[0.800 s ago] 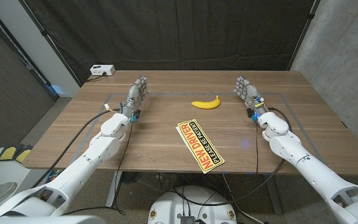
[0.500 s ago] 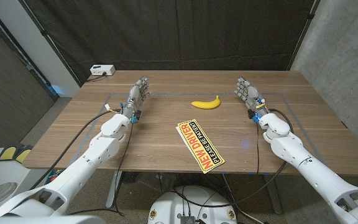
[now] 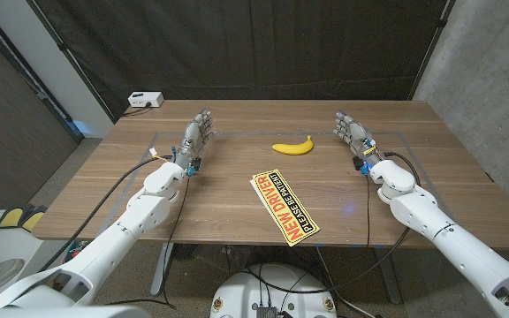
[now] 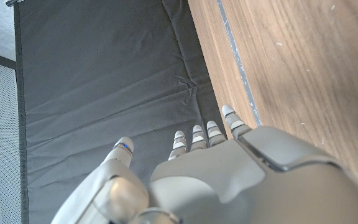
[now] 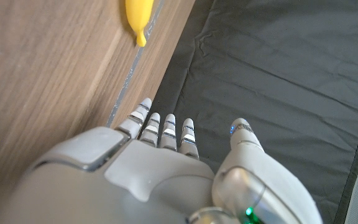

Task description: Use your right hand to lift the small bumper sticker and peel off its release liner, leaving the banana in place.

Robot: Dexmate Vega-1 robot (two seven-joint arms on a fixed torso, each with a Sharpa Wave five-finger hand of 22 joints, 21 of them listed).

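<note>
The right hand (image 3: 352, 132) stands empty, fingers spread, right of the banana (image 3: 292, 146); the left hand (image 3: 196, 137) likewise empty. The bumper sticker (image 3: 284, 207) lies near, on the table (image 3: 237, 190).

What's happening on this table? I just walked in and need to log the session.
A two-armed robot is at a wooden table with nothing in its hands yet. Its right hand and left hand are both raised near the far side, fingers apart, holding nothing. A yellow-and-black "NEW DRIVER" bumper sticker lies flat near the front middle, untouched. A yellow banana lies beyond it, between the two hands, closer to the right one. The sticker has not been lifted.
</note>
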